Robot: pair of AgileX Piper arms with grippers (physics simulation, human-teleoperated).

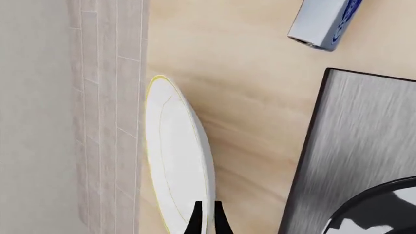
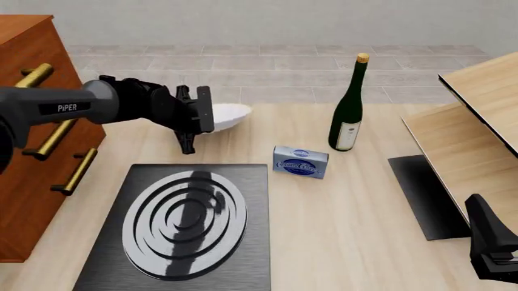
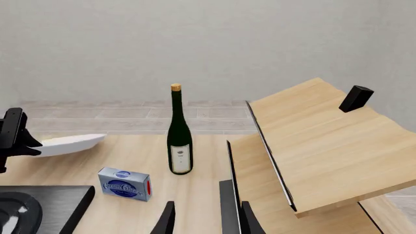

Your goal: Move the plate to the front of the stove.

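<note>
The white plate [image 2: 229,115] with its thin yellow rim [image 1: 179,151] is tilted behind the stove, near the table's back edge. My left gripper [image 2: 201,119] is shut on the plate's near rim; its black fingertips [image 1: 197,220] pinch that edge in the left wrist view. The plate [image 3: 70,143] also shows from the side in the right wrist view. The black stove [image 2: 186,224] with silver rings lies at the front left. My right gripper [image 3: 206,222] hangs open at the front right [image 2: 492,251], holding nothing.
A green wine bottle [image 2: 349,106] stands mid-table, with a blue box [image 2: 301,161] lying to its left front. A wooden drawer cabinet [image 2: 28,139] flanks the left side. A slanted wooden rack [image 2: 474,127] and a plain black panel [image 2: 425,194] occupy the right.
</note>
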